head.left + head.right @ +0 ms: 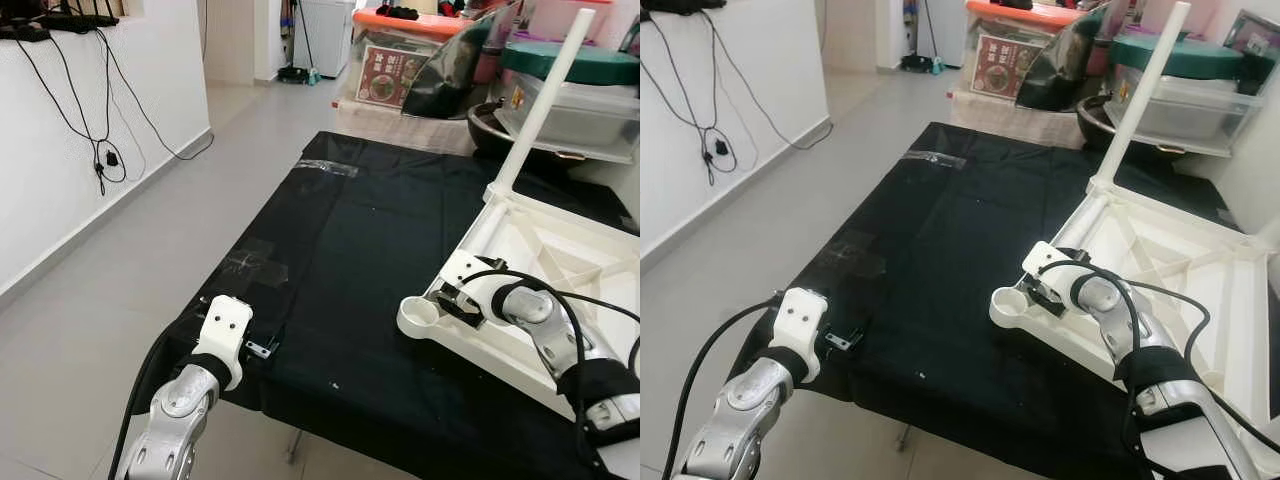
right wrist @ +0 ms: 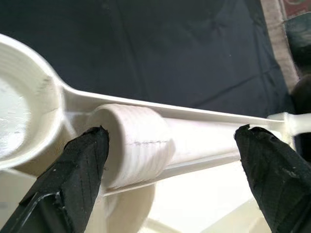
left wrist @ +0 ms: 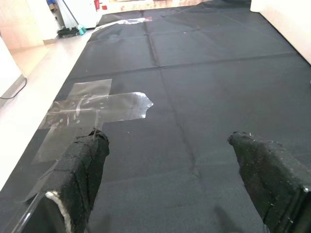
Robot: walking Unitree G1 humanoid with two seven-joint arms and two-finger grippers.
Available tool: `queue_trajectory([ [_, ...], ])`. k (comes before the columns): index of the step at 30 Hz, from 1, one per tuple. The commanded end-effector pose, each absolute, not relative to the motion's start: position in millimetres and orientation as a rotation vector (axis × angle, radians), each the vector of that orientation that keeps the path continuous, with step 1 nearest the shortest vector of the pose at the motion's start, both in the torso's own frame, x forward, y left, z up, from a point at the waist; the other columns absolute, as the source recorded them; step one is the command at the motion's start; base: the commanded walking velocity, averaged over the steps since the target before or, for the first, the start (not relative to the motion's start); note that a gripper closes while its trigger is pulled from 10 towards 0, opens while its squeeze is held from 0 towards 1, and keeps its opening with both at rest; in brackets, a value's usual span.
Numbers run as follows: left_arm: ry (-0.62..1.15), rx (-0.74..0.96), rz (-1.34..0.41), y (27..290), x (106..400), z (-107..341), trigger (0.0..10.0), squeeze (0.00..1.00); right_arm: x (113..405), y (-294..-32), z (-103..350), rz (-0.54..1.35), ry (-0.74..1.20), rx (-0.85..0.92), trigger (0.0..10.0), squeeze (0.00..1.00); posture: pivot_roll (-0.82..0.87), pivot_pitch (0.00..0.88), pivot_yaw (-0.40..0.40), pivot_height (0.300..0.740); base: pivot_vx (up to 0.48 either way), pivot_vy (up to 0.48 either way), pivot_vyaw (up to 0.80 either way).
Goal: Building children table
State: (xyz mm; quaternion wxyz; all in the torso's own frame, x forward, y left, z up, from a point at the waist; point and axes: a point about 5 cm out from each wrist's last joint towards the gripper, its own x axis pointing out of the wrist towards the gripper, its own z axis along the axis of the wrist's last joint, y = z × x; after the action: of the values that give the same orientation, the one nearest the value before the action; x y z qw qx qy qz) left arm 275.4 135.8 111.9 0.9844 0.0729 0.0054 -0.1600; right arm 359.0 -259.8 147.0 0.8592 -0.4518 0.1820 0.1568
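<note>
the black cloth [image 1: 380,260] covers the work surface; its left half is bare but for clear tape [image 3: 92,109]. bare floor [image 1: 100,300] runs along the cloth's left edge. the left gripper [image 3: 170,179] hovers at the near-left edge, fingers wide, holding nothing. the upturned tabletop [image 1: 560,270] lies at right, one leg [image 1: 540,100] upright. the right gripper [image 2: 170,160], fingers wide, straddles a loose leg [image 2: 141,145] beside the corner socket [image 1: 420,315].

One tabletop [image 1: 560,270] (upturned), two legs [image 1: 535,105] [image 2: 146,145].
</note>
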Motion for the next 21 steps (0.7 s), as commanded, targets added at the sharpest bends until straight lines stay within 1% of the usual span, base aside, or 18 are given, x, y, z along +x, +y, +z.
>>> queue_trajectory([
  [1, 0.026, 0.142, -0.320, 134, 275, 108, 10.0, 0.00, 360, -267, 147, 0.271, 0.407, -0.957, 10.0, 0.00, 0.06, 0.000, -0.121, 0.740, 0.000, 0.000, 0.00],
  [4, 0.026, 0.141, -0.320, 134, 275, 108, 10.0, 0.00, 363, -267, 150, 0.241, 0.399, -0.943, 10.0, 0.00, 0.06, 0.000, -0.121, 0.740, 0.000, 0.000, 0.00],
  [6, 0.026, 0.139, -0.324, 133, 275, 108, 10.0, 0.00, 366, -261, 151, 0.214, 0.384, -0.941, 10.0, 0.00, 0.05, 0.000, -0.119, 0.740, 0.000, 0.000, 0.00],
  [9, 0.027, 0.138, -0.326, 132, 275, 108, 10.0, 0.00, 367, -258, 151, 0.213, 0.381, -0.950, 10.0, 0.00, 0.05, 0.000, -0.119, 0.740, 0.000, 0.000, 0.00],
  [10, 0.026, 0.137, -0.327, 131, 275, 108, 10.0, 0.00, 369, -251, 147, 0.225, 0.377, -0.977, 10.0, 0.00, 0.06, 0.000, -0.122, 0.740, 0.000, 0.000, 0.00],
  [14, 0.026, 0.137, -0.326, 131, 275, 108, 10.0, 0.00, 371, -245, 145, 0.230, 0.375, -0.986, 10.0, 0.00, 0.06, 0.000, -0.126, 0.740, 0.000, 0.000, 0.00],
  [17, 0.025, 0.135, -0.322, 132, 274, 108, 10.0, 0.00, 373, -239, 144, 0.190, 0.347, -0.982, 10.0, 0.00, 0.05, 0.000, -0.131, 0.740, 0.000, 0.000, 0.00],
  [21, 0.025, 0.136, -0.322, 132, 274, 108, 10.0, 0.00, 374, -237, 144, 0.164, 0.332, -0.969, 10.0, 0.00, 0.06, 0.000, -0.131, 0.740, 0.000, 0.000, 0.00],
])
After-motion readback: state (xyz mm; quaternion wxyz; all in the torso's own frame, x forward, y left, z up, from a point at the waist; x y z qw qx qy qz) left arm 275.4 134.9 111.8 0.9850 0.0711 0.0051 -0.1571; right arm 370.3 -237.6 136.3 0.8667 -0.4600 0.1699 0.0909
